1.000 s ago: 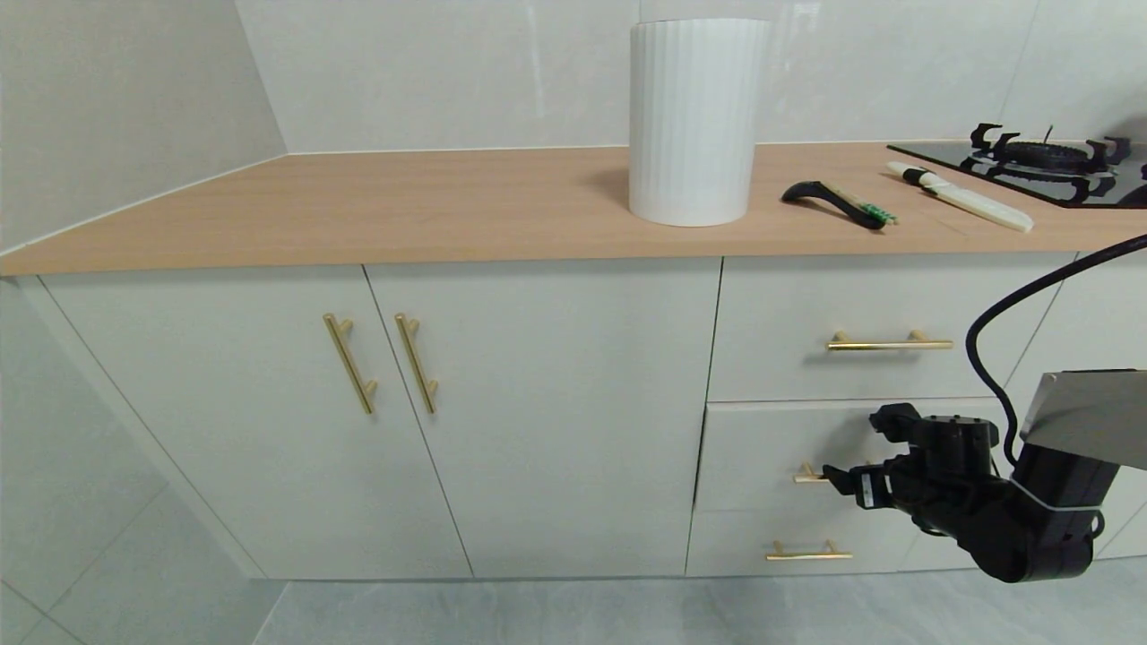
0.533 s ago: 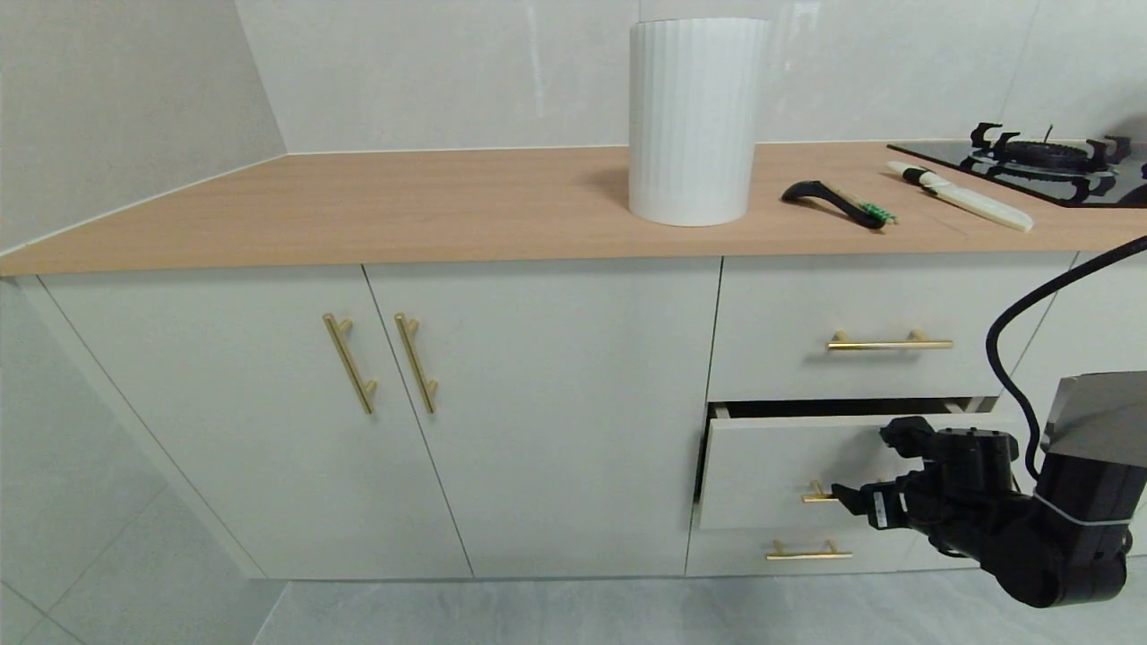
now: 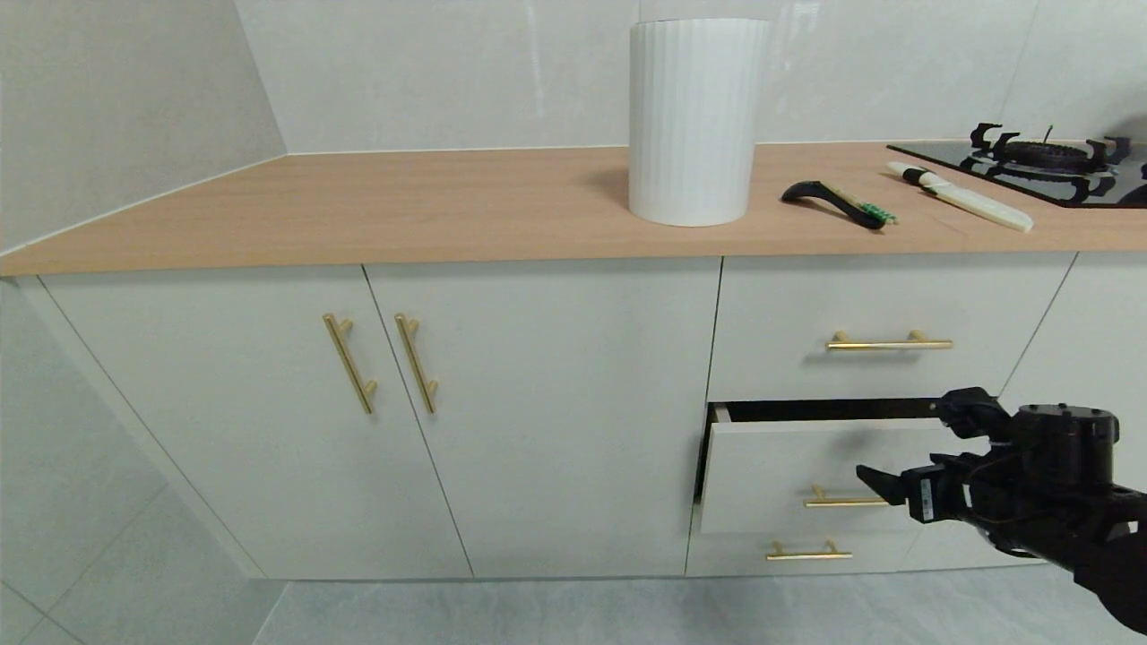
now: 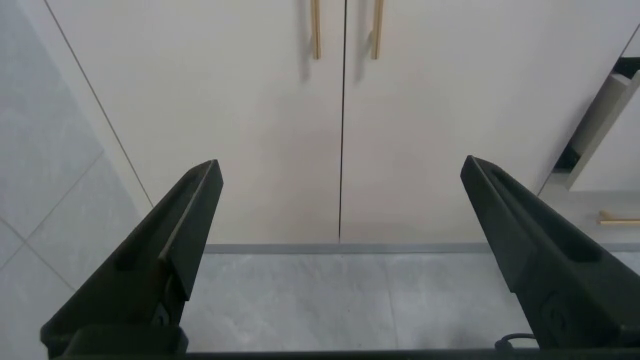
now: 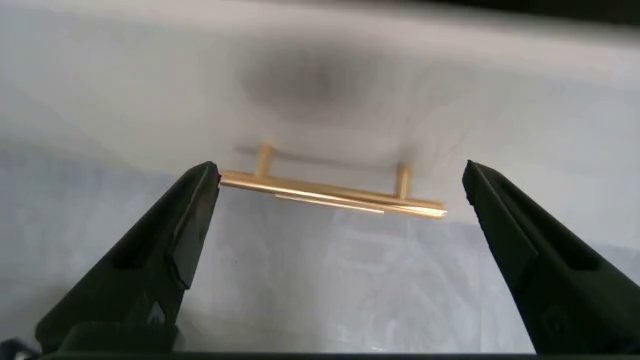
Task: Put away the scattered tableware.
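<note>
Head view: our right hand [image 3: 907, 441] hangs open before the part-open drawer [image 3: 771, 466], and the white knife [image 3: 963, 197] near the tabletop's [image 3: 448, 206] right front edge seems light, stiff, best gripped by its handle.

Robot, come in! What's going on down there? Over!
Right gripper open, facing the handle of the middle drawer, not gripping. Left gripper open, by the cabinet doors. Drawer partly out; knife and black-handled tool on the countertop. Nothing in the way.
</note>
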